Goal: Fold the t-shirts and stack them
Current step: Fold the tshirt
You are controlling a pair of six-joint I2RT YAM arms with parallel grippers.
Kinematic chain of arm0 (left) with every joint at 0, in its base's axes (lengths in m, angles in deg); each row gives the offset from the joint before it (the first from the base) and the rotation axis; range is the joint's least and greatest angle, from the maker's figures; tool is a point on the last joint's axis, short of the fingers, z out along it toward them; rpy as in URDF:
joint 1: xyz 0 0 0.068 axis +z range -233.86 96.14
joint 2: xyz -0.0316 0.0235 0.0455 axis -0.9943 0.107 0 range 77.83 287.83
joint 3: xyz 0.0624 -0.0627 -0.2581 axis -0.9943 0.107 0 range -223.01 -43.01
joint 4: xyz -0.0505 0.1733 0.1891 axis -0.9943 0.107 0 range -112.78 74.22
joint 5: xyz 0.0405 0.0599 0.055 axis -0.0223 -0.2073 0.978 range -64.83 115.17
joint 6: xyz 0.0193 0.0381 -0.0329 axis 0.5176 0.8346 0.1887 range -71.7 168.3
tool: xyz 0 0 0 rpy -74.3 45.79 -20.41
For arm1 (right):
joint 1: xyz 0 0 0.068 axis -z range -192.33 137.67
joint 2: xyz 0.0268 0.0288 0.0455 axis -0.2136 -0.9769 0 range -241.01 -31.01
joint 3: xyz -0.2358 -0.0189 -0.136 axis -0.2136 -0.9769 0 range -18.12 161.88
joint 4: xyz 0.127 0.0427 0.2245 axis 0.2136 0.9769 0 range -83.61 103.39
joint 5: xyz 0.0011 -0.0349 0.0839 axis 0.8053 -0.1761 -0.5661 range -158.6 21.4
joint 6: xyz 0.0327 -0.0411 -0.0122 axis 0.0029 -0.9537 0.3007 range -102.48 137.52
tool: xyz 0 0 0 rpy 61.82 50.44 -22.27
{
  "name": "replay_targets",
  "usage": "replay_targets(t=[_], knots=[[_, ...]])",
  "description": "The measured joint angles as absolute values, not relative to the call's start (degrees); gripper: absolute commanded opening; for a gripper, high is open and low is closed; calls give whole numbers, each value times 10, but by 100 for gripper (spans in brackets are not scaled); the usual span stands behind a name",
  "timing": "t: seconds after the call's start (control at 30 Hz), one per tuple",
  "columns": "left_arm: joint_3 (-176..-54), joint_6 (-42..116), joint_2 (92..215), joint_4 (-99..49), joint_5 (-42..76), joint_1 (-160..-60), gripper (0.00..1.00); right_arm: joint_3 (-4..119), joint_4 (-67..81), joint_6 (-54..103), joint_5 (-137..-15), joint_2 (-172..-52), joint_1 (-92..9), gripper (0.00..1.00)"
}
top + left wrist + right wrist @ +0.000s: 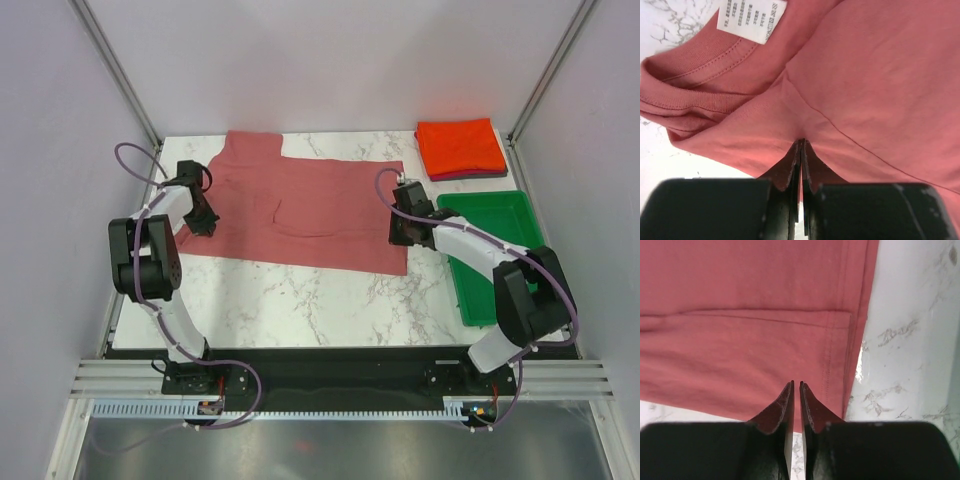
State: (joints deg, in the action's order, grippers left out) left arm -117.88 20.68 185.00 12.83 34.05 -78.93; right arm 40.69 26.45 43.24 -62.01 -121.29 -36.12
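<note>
Dusty rose t-shirt (310,215) spread flat across marble table (300,300), left gripper (800,142) closed above fabric near the collar (label showing), right gripper (795,384) nearly closed above its hem corner, folded orange-red t-shirt (460,145) at far right, behind green tray (500,230).

Rose-red t-shirt (300,215) lies spread, partly folded; orange-red t-shirt (460,147) sits folded atop seemingly a maroon one (470,176).

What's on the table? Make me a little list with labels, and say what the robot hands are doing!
spread shirt: rose-red t-shirt, partly folded, lying on the table
stack: orange-red t-shirt folded on a dark t-shirt, far right corner
tray: green tray, right side, nothing seen inside
left gripper: shut, above the rose-red shirt near its collar
right gripper: shut, at the shirt's hem end
</note>
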Motion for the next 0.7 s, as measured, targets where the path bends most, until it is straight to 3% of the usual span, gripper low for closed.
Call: replay_targets(t=[0.27, 0.6, 0.7], knots=[[-1148, 194, 1865, 108, 363, -788, 6, 339, 261, 448, -590, -1252, -361, 15], [-1023, 157, 1765, 80, 383, -789, 6, 243, 249, 487, -565, -1156, -365, 13], [-995, 155, 1727, 114, 378, -788, 17, 236, 281, 486, -557, -1135, -365, 18]])
